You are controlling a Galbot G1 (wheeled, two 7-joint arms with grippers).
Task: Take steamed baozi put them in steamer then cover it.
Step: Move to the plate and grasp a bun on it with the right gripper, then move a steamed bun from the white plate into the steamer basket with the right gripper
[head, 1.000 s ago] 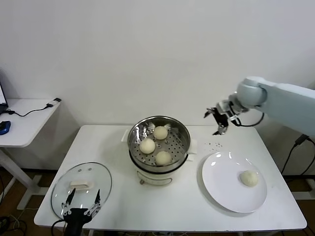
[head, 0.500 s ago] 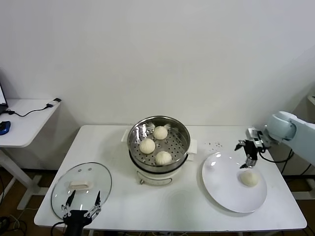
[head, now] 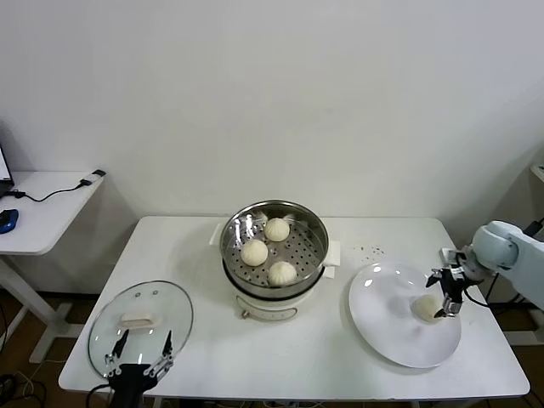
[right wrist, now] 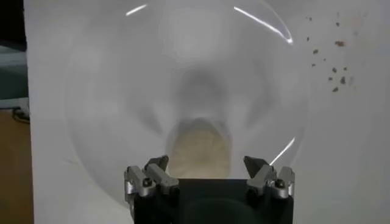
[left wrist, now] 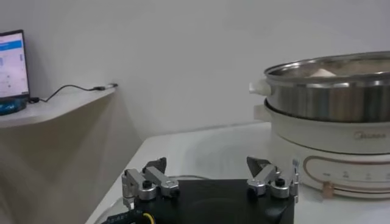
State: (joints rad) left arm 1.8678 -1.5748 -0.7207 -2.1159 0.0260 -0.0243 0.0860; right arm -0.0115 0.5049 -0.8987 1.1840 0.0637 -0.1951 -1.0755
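Observation:
The steamer (head: 234,246), a steel basket on a white pot base, stands mid-table and holds three baozi (head: 254,252). It also shows in the left wrist view (left wrist: 329,91). A fourth baozi (head: 423,308) lies on a white plate (head: 382,319). My right gripper (head: 444,302) is open and hangs at the bun's right side, low over the plate; in the right wrist view the bun (right wrist: 198,146) sits between my open fingers (right wrist: 207,165). The glass cover (head: 140,319) lies flat at the table's front left. My left gripper (head: 136,353) is open and parked just in front of it.
Dark crumbs (head: 370,250) speckle the table behind the plate. A side desk (head: 42,212) with a cable and a blue object stands to the left. The table's right edge is close to the plate.
My right gripper has swung from up behind the table down and to the right, and now sits low at the baozi on the plate. The left arm has not moved.

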